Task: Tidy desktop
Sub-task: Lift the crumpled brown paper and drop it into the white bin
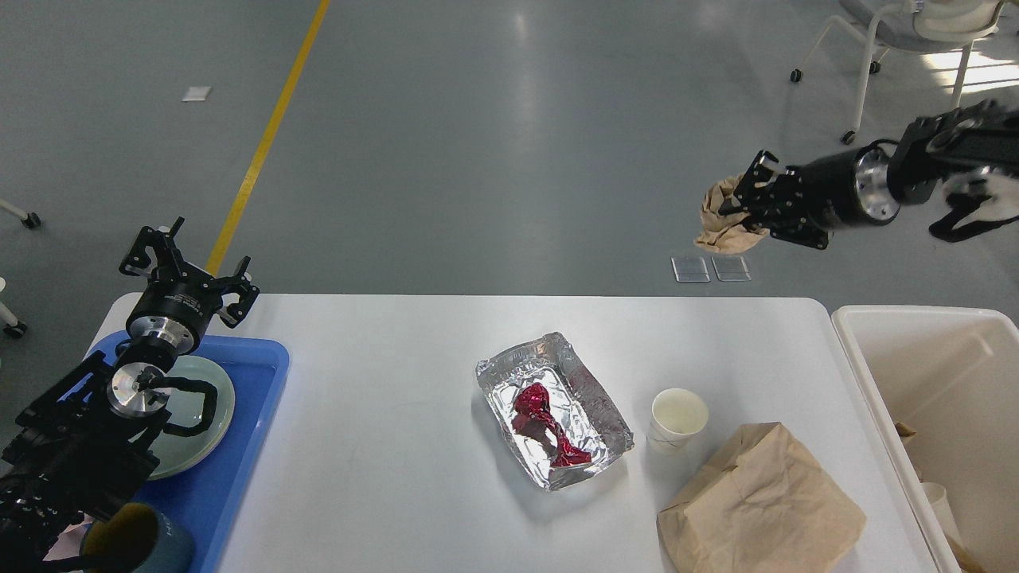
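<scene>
The desktop (382,414) fills the lower head view and looks partly tidied: a pale green plate (199,414) and a dark mug (143,541) sit on the blue tray (255,398) at its left, and some waste lies in the cream bin (939,382) to its right. Left to clear are the foil tray (593,398) with its red wrapper (545,422), the paper cup (678,418) and the brown paper bag (760,501). The left gripper (187,267) is spread and empty; the right gripper (744,208) pinches crumpled brown paper (716,227) in the air beyond the far edge
</scene>
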